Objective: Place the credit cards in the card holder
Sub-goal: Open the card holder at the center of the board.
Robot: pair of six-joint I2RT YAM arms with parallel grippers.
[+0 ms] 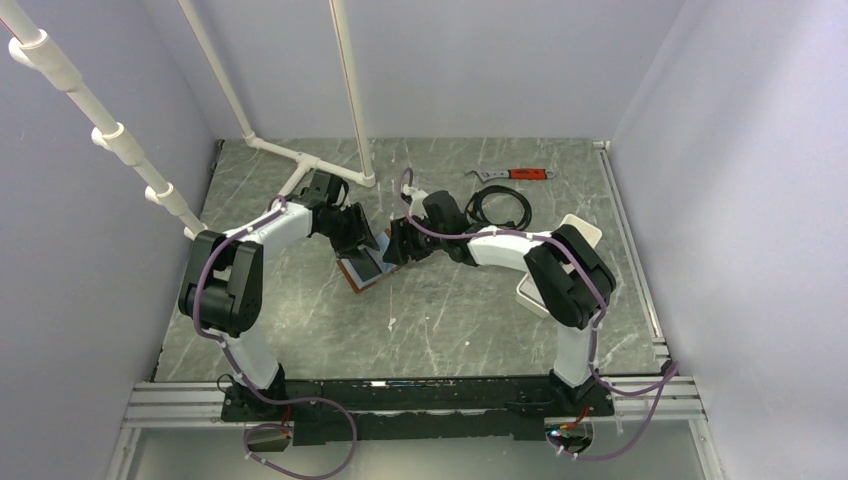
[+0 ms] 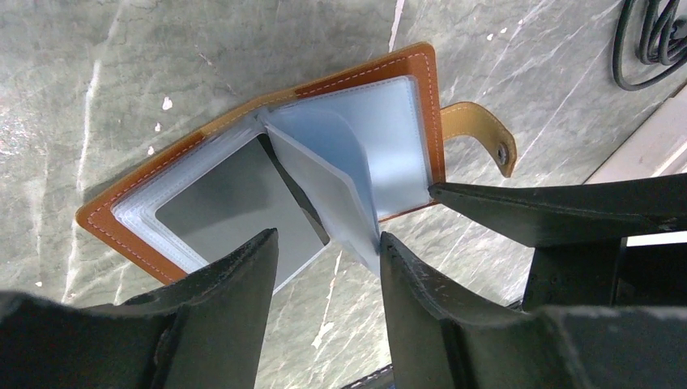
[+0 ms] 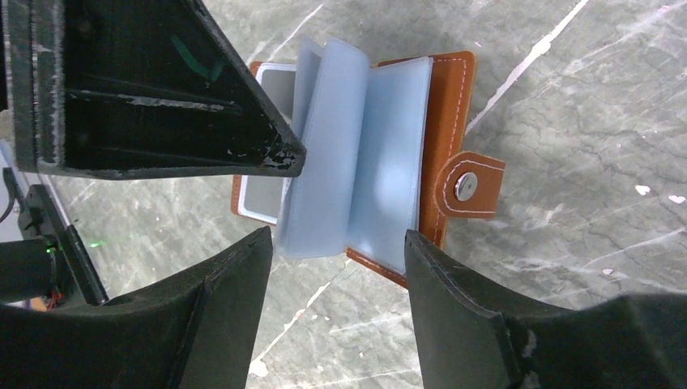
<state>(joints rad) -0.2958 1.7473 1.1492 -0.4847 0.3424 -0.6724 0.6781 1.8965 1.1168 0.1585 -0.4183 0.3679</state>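
The card holder (image 1: 362, 272) lies open on the table, brown leather with clear plastic sleeves fanned up. It shows in the left wrist view (image 2: 421, 69) and the right wrist view (image 3: 445, 105), its snap tab (image 3: 470, 186) curling up. A grey credit card (image 2: 235, 198) sits in the left sleeve; it also shows in the right wrist view (image 3: 261, 198). My left gripper (image 2: 328, 243) is open just above the holder, and one raised sleeve touches its right finger. My right gripper (image 3: 336, 243) is open on the other side, holding nothing. Both grippers (image 1: 365, 240) (image 1: 393, 245) hover close together over the holder.
A white tray (image 1: 585, 232) stands at the right, partly hidden by the right arm. A coiled black cable (image 1: 497, 208) and a red-handled wrench (image 1: 515, 174) lie at the back. White pipes (image 1: 310, 165) stand at the back left.
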